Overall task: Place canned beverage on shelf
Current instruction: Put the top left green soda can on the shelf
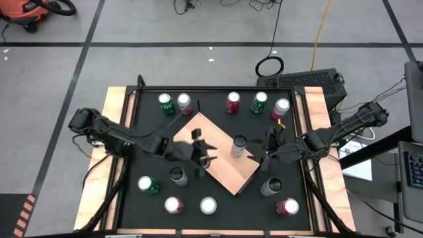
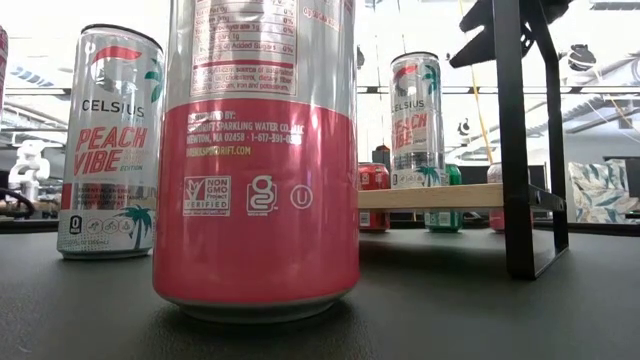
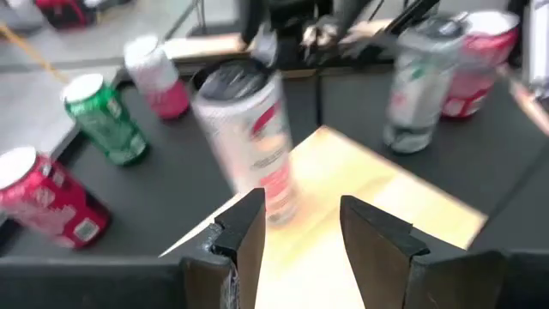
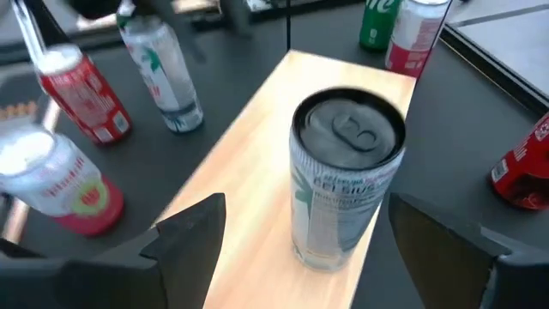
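A silver Celsius can (image 4: 347, 176) is being straddled untouched on the shelf (image 4: 249, 206) by the spread right gripper (image 4: 330, 236); the left gripper (image 3: 300, 227) is being held parted opposite.

Grey concrete floor (image 1: 198, 26) crossed by dark tape lines; an orange shop vacuum (image 1: 26, 12) sits at eleven o'clock.

Glossy metal can (image 4: 347, 176), smooth light wood-grain shelf (image 4: 249, 184), matt black table (image 1: 218, 195)
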{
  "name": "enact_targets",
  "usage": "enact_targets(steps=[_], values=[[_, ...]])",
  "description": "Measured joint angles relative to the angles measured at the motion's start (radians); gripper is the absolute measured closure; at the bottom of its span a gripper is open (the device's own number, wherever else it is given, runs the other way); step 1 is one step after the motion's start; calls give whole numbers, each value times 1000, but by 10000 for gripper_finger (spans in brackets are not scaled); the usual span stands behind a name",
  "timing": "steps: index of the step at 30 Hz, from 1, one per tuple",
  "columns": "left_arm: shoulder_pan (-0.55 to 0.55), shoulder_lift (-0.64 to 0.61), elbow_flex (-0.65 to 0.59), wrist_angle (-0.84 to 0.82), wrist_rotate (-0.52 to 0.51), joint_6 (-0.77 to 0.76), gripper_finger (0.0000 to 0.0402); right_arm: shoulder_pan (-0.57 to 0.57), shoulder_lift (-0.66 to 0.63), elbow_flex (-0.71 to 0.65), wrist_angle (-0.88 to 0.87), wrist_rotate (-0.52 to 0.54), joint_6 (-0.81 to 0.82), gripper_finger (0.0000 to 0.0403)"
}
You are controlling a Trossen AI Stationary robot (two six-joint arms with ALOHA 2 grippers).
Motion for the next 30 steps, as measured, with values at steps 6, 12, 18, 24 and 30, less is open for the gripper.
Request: enact_targets(steps=[6, 12, 18, 24, 30], values=[[-131, 3, 0, -3, -71, -15, 247, 0, -42, 0, -8, -3, -63, 101], [-261, 3, 0, -4, -178, -50, 247, 0, -70, 0, -6, -44, -78, 101], [-319, 3, 0, -27, -253, -25, 247, 0, -65, 0, 12, -146, -134, 101], [-311, 3, 0, -81, -392, -22, 247, 0, -66, 0, 13, -30, -265, 101], [-235, -84, -1, -232, -410, 19, 247, 0, -67, 0, 12, 103, -462, 101]])
